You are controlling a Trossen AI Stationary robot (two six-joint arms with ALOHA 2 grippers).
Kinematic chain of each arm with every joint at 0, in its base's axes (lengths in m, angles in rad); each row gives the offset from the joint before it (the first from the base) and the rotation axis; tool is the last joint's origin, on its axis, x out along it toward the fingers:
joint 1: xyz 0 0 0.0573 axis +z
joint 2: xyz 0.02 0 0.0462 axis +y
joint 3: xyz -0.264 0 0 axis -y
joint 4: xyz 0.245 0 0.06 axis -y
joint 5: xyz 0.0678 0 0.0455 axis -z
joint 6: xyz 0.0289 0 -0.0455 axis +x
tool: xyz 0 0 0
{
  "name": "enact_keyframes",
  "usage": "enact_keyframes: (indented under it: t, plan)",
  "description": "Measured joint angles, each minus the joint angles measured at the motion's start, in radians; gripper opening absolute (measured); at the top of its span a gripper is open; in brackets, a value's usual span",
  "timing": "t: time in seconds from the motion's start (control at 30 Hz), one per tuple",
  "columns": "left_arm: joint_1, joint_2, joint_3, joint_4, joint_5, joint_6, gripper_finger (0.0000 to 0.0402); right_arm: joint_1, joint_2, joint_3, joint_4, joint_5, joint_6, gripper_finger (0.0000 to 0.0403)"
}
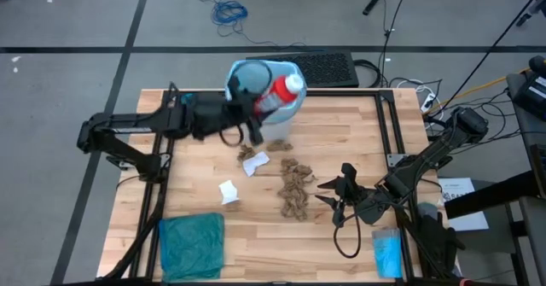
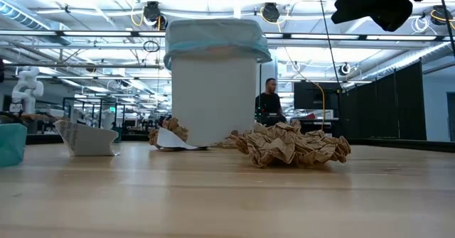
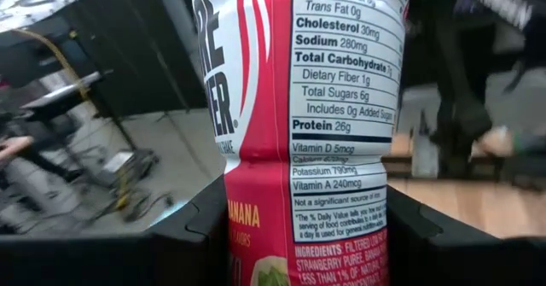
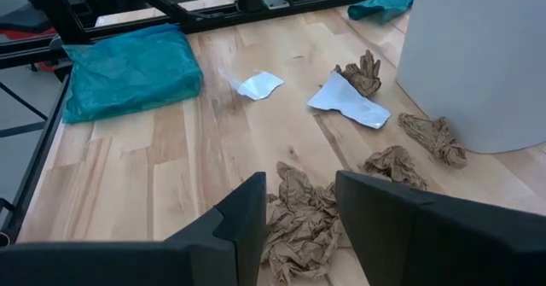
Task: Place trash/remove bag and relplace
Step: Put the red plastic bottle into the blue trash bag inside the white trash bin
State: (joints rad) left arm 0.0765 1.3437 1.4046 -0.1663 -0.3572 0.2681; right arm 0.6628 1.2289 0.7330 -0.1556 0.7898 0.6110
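Observation:
A white bin (image 1: 271,119) with the light blue bag (image 2: 217,39) folded over its rim stands at the table's far middle. My left gripper (image 1: 253,113) reaches in from the left, shut on a red-and-white drink bottle with a white cap, held over the bin's mouth. Several crumpled brown paper scraps (image 1: 295,188) lie on the table in front of the bin. My right gripper (image 1: 337,199) hangs open just right of these scraps, above the table, with nothing between its fingers (image 4: 247,218). My left gripper pinches the bottle between its two fingers at the end away from the cap (image 3: 256,243). The fingers come level from the table's left. The bottle sticks out past the fingertips, cap end toward the far right, lifted clear above the bin's opening.
A folded teal plastic bag (image 1: 192,245) lies at the near left corner and a small bright blue roll (image 1: 386,253) at the near right. Two white paper scraps (image 1: 229,192) and smaller brown bits (image 1: 249,152) lie near the bin's foot. A person (image 2: 269,103) stands in the room behind.

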Motion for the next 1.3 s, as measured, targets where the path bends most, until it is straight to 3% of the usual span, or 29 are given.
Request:
enact_keyframes:
  t: [0.2,0.53,0.73,1.03,1.3]
  plan:
    - [0.183,0.041,0.026,0.052,0.194,-0.067,0.0188,0.000,0.000,0.000,0.003,0.000,-0.001,0.0134]
    - [0.399,0.151,0.026,0.047,0.362,-0.153,0.0188,0.000,0.000,0.000,0.012,0.000,-0.004,0.0134]
    - [0.430,0.171,0.026,-0.012,0.363,-0.184,0.0198,0.000,0.000,0.000,0.015,0.000,-0.003,0.0134]
    - [0.435,0.161,0.026,-0.151,0.340,-0.177,0.0274,0.000,0.000,0.000,0.014,0.000,-0.006,0.0134]
    - [0.437,0.161,0.026,-0.184,0.330,-0.177,0.0283,0.000,0.000,0.000,0.015,0.000,-0.004,0.0134]
